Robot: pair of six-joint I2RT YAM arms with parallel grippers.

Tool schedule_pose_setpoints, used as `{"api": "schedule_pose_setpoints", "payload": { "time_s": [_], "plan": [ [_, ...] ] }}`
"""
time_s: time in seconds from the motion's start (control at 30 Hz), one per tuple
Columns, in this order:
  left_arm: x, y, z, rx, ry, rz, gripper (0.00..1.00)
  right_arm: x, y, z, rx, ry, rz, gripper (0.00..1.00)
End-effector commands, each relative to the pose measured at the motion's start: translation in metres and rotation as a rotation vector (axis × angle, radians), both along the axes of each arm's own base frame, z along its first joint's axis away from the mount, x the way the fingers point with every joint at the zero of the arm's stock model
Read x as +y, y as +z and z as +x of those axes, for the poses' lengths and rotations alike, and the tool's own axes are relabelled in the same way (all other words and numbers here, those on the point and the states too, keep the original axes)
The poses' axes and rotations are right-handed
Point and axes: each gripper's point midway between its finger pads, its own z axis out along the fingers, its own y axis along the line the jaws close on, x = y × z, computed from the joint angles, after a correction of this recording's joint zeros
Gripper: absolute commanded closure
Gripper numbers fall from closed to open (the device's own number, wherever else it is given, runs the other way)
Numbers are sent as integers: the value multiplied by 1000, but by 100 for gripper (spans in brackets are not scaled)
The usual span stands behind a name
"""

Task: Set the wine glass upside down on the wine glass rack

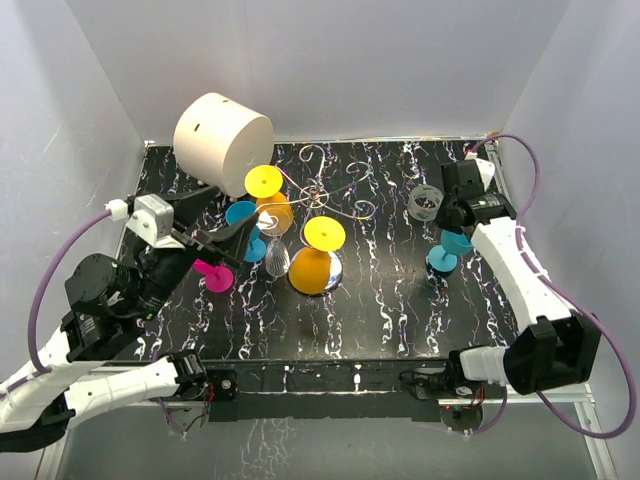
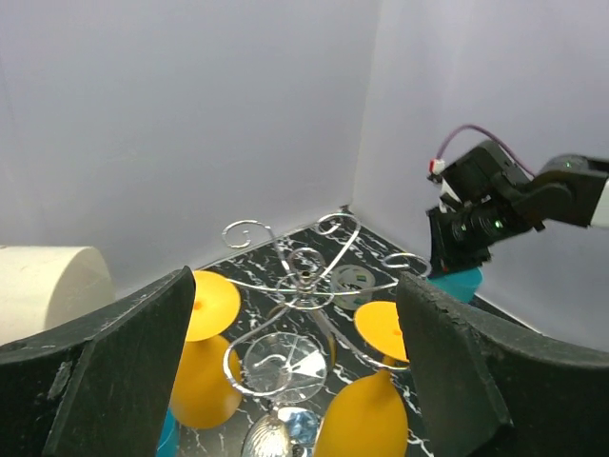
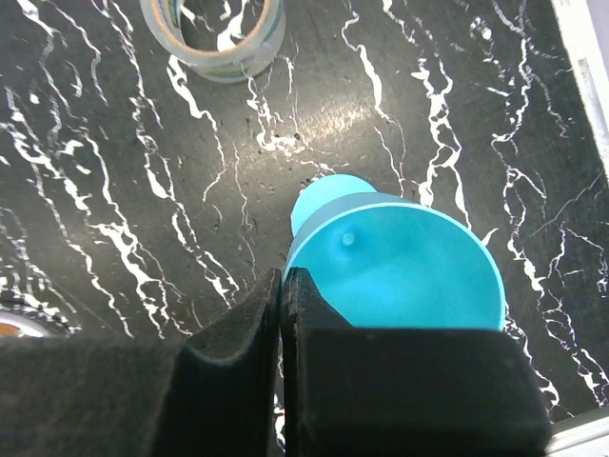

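Note:
The wine glass rack [image 1: 322,193] stands mid-table, its silver spiral arms also showing in the left wrist view [image 2: 304,278]. Two yellow glasses [image 1: 264,182] [image 1: 324,234] and a clear glass [image 1: 277,260] hang upside down on it. The clear glass's foot [image 2: 285,367] rests in a wire loop. My left gripper [image 1: 238,236] is wide open and empty just left of the rack [image 2: 295,286]. A teal wine glass [image 1: 447,250] stands upright at the right. My right gripper [image 3: 283,276] is shut on the left edge of the teal wine glass [image 3: 400,271].
A big cream cylinder [image 1: 222,130] lies at the back left. A blue glass [image 1: 241,213] and a pink glass [image 1: 212,275] sit by the left arm. A clear tape roll [image 1: 425,203] lies behind the teal glass [image 3: 214,33]. White walls enclose the table.

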Motion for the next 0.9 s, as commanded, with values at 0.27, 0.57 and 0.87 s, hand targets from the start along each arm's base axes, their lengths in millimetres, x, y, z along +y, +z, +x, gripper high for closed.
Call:
{"api": "schedule_pose_setpoints", "payload": {
  "time_s": [0.27, 0.57, 0.87],
  "plan": [
    [-107, 53, -34, -17, -472, -115, 16, -11, 157, -53, -491, -93, 139, 100],
    [-159, 66, -47, 1, -683, -150, 4, 2, 221, -97, -793, 39, 246, 100],
    [-209, 73, -27, 265, -755, -327, 5, 21, 302, -149, -1144, 240, 307, 100]
  ]
}}
